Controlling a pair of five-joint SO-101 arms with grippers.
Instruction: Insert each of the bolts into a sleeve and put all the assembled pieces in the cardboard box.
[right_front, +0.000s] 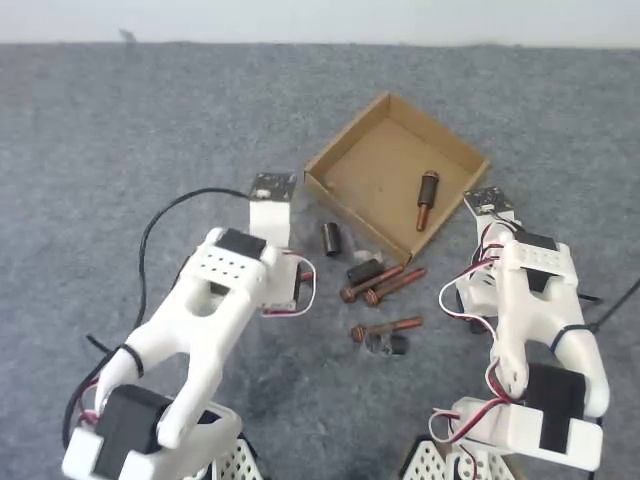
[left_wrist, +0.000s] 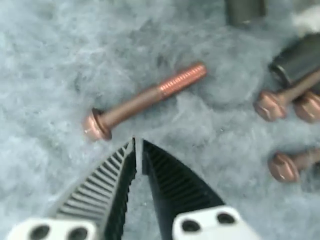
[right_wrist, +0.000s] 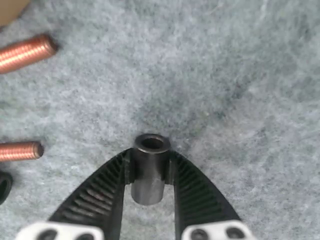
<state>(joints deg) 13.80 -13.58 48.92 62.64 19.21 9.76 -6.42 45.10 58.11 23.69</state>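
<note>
My left gripper (left_wrist: 138, 143) hangs shut and holds nothing, its tips just short of a copper bolt (left_wrist: 145, 100) that lies flat on the grey carpet. Three more bolt heads (left_wrist: 268, 105) show beyond it. My right gripper (right_wrist: 150, 156) is shut on a dark sleeve (right_wrist: 149, 172), held low over the carpet with its bore facing outward. Two threaded bolt ends (right_wrist: 27, 52) lie off to one side of it. Between the two arms lie three bolts (right_front: 385, 283) and several dark sleeves (right_front: 330, 238). The cardboard box (right_front: 345, 160) holds one assembled bolt and sleeve (right_front: 427, 198).
The left arm (right_front: 220, 300) covers the carpet left of the parts, and the right arm (right_front: 530, 290) stands to their right, close to the box's near corner. Open carpet stretches to the left and behind the box. A black cable (right_front: 160, 225) loops by the left arm.
</note>
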